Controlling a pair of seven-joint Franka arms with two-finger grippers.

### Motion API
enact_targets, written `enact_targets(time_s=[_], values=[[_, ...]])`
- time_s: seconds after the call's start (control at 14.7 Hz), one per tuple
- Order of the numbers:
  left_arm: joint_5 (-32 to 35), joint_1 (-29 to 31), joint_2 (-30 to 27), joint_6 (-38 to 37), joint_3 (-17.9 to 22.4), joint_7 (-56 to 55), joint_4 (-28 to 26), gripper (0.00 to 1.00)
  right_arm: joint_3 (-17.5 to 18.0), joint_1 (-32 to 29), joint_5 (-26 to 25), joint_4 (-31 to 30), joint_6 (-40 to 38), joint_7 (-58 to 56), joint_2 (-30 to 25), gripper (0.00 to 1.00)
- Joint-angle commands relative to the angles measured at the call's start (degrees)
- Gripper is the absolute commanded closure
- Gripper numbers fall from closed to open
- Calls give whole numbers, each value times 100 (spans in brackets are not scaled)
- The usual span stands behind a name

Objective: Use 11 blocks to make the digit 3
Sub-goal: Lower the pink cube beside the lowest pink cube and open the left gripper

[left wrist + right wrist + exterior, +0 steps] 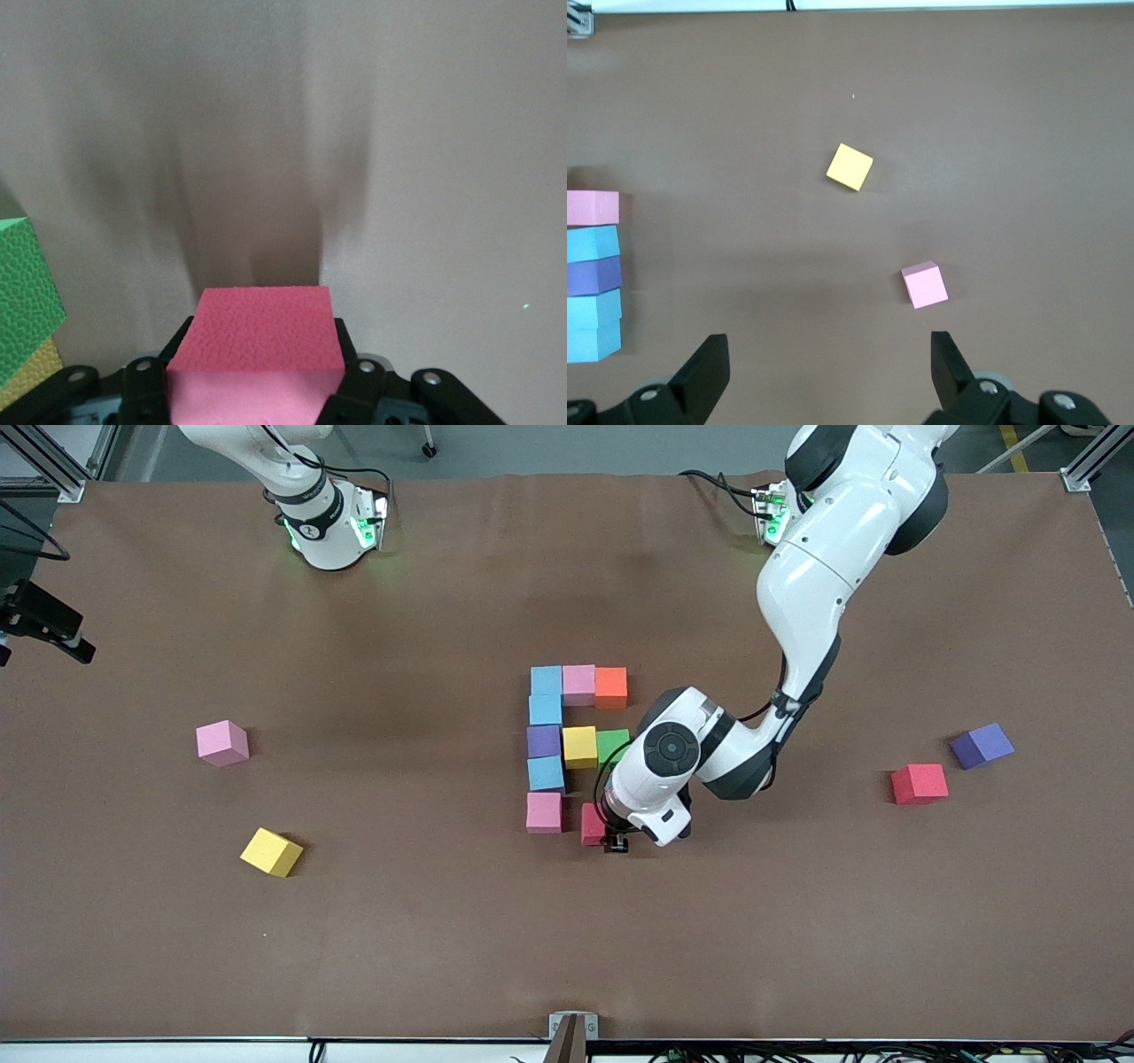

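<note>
Left pincer grips red block — no readable writing anywhere.

My brown counter carries the block figure mid-counter and loose blocks toward both short edges.

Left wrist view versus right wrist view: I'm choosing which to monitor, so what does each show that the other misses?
Only the left wrist view shows the left hand shut on the red block, with the green block beside it. Only the right wrist view shows the open right hand, a loose yellow block, a loose pink block and the figure's column. Both show brown table.
</note>
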Motion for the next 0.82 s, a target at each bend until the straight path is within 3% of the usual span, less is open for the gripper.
enact_targets(time_s=[0.0, 0.75], values=[[-108, -98, 95, 22, 63, -19, 170, 87, 25, 12, -91, -15, -99, 19, -73, 0], [-170, -256, 279, 22, 54, -19, 380, 87, 33, 29, -82, -15, -284, 10, -64, 0]])
